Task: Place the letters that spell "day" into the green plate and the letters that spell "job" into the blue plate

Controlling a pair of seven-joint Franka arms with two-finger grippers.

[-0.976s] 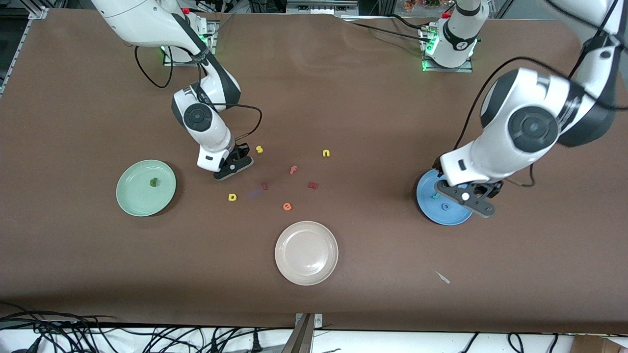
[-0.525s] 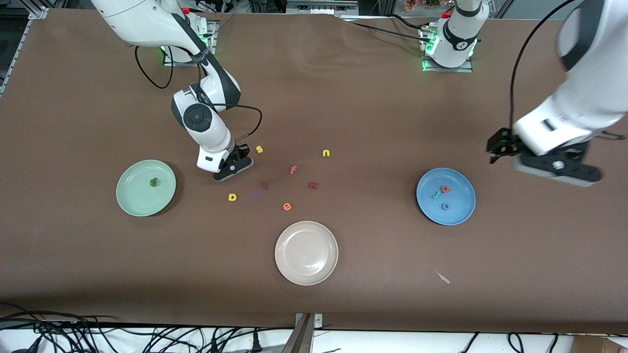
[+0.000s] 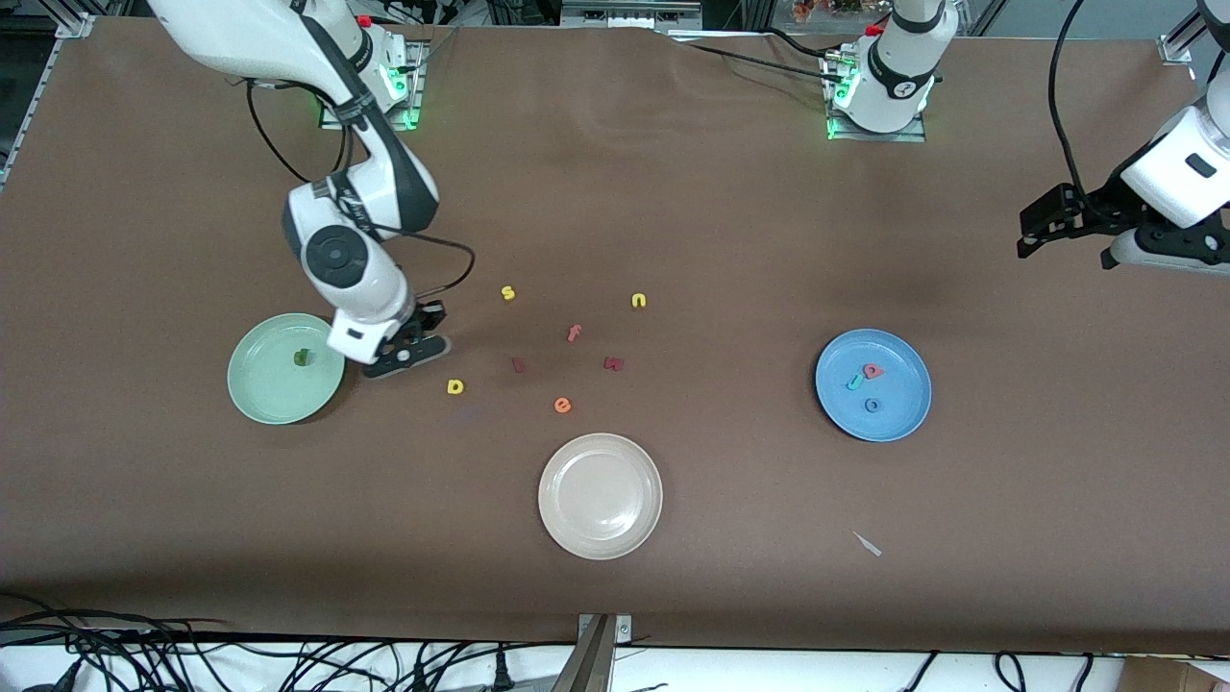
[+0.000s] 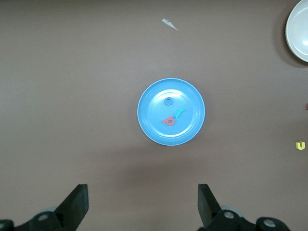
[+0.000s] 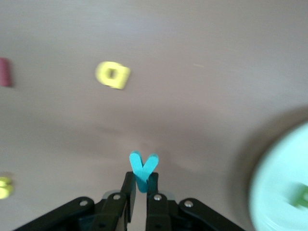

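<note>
My right gripper is shut on the teal y, over the table just beside the green plate. The dark green d lies in that plate. The yellow a rests on the table nearby. The blue plate holds the teal j, the pinkish-red b and the blue o. My left gripper hangs open and empty, high over the table's left-arm end.
A cream-white plate sits nearest the front camera. Loose letters lie mid-table: yellow s, yellow n, orange-red f, orange e and two dark red pieces. A white scrap lies near the front edge.
My left gripper left the b in the blue plate, rose and drew off toward its own end. My right gripper carried the y from beside the s toward the green plate.
</note>
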